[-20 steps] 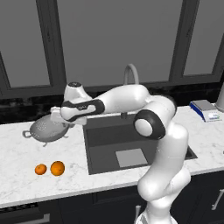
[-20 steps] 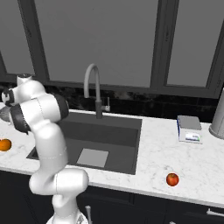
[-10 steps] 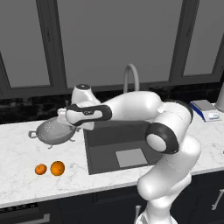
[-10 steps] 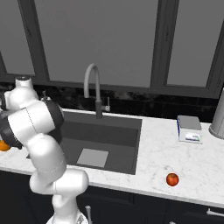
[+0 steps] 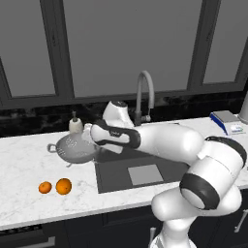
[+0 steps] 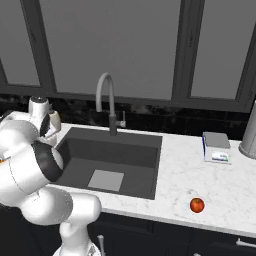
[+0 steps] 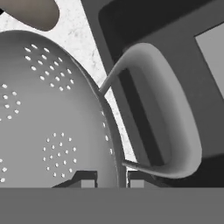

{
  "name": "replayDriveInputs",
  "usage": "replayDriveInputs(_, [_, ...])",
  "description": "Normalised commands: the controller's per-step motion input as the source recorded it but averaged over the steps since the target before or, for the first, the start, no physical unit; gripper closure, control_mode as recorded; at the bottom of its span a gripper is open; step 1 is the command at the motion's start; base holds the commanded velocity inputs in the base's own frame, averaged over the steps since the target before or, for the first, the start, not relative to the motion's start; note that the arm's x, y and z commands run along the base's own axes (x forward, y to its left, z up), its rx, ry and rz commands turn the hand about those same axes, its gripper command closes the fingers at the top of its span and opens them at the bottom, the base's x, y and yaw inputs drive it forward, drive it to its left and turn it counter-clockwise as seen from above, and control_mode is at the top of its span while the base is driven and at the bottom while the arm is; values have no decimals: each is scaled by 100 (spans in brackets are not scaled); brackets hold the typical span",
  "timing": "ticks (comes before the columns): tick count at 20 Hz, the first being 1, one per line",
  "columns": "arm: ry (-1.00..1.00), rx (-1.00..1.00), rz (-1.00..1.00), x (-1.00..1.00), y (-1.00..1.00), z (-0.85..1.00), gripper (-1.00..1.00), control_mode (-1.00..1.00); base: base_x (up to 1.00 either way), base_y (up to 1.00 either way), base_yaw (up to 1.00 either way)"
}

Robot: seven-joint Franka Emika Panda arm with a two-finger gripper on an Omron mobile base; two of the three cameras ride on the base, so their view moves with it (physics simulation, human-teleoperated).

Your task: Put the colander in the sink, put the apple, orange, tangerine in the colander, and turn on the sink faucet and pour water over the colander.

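Silver colander (image 5: 76,147), its rim pinched in the closed pincer (image 7: 112,179), hangs over the bench (image 5: 29,164) just left of the sink (image 5: 140,172); orange (image 5: 63,186), tangerine (image 5: 45,187), apple (image 6: 197,205) and sink faucet (image 5: 144,94) wait untouched.

A glossy white arm (image 5: 169,140) is built of thick, rounded segments. Dark grey to black bands are set at the joints, one wrapped round the wide elbow and another along the forearm near the wrist. A white, rounded cap is seen at the wrist. The base column is white and smooth. Two small dark finger tips (image 7: 87,178) are seen, squared and blocky.
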Motion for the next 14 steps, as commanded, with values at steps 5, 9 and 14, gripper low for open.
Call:
replayDriveInputs(5, [3, 2, -3, -28, -91, 0, 100, -100, 0, 0, 0])
replayDriveInputs(9, [2, 0, -1, -31, -90, 0, 100, -100, 0, 0, 0])
replayDriveInputs(14, [0, 0, 0, -16, -89, 0, 100, -100, 0, 0, 0])
